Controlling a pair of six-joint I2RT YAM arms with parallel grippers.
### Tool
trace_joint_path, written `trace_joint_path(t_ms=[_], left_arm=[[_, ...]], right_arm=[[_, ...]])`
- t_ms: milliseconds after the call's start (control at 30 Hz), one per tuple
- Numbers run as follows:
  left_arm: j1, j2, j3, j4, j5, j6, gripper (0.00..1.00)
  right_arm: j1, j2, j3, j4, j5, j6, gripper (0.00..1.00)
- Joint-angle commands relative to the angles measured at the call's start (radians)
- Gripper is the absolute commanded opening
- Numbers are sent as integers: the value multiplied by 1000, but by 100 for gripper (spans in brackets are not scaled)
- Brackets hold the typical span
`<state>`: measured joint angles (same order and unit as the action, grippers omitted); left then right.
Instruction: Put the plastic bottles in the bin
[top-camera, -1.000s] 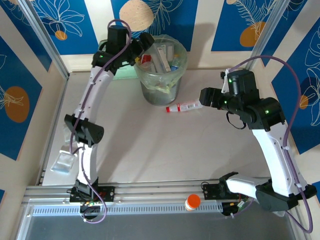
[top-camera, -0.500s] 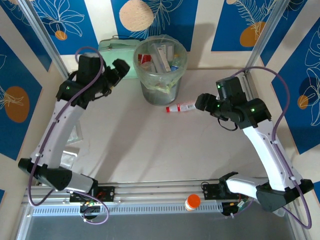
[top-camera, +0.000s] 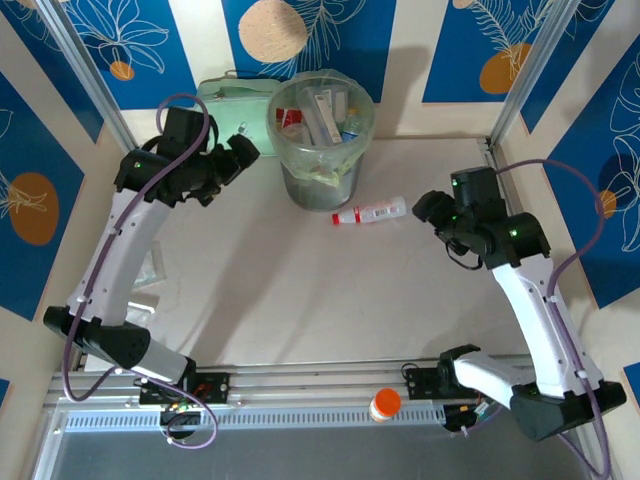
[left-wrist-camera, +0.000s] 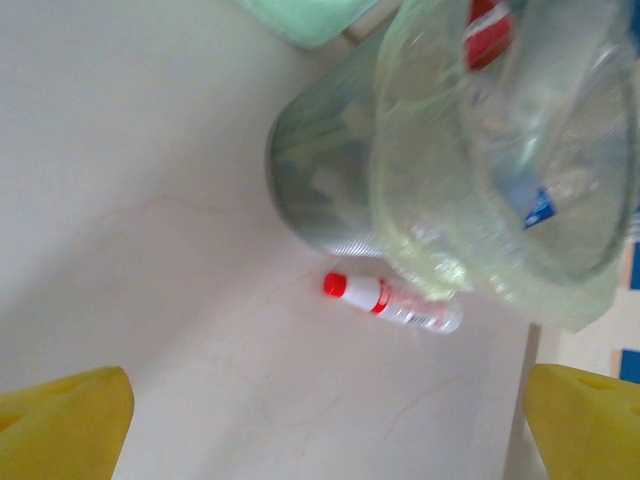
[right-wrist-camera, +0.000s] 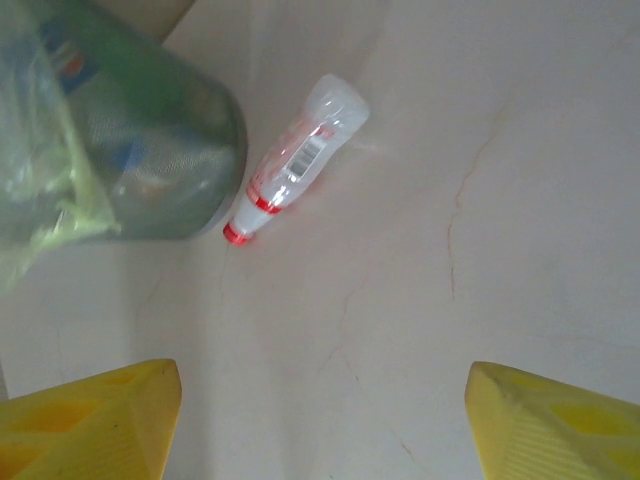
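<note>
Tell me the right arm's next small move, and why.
Probably ease the right fingers forward and down to straddle the red-capped bottle. They stand open and empty, facing it, and it lies on its side on the table beside the bin, not inside.

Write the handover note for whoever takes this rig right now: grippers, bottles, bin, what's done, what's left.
Left gripper: open, empty, left of the bin.
Right gripper: open, empty, just right of the red-capped bottle.
Bin: upright at the back of the table, with several items inside.
Done: those items are binned.
Left: the red-capped bottle lies on the table by the bin's base; it likely goes in next.
</note>
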<state>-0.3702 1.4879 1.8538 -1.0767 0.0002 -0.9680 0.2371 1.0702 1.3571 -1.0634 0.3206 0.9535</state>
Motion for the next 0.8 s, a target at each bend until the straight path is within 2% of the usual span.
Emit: trace_joint_path(t_ms=[0,100,233,333,467,633,767], left_arm=[[3,-51,-48,-84,70,1,99],[-1,-86,-90,-79,125,31,100],[-4,-125,-154,-98,153,78,99],[-4,-174,-213,-76,160,96,99],[-4,-210,-269,-52,196,132,99],[-4,-268,-336,-26,211,143,99],[-3,-269,-306,-27,220,183,99]], right_arm=[[-122,51,-39,83,-150,76,75],[-211,145,-62,165,-258,127,75],[-213,331,-27,226,-345,170,77],[-211,439,-20,296,-391,260,80],[-187,599,35,361,-389,366,89],[-154,808,170,341,-402,464,87],[-137,929,255,344,-401,519,87]])
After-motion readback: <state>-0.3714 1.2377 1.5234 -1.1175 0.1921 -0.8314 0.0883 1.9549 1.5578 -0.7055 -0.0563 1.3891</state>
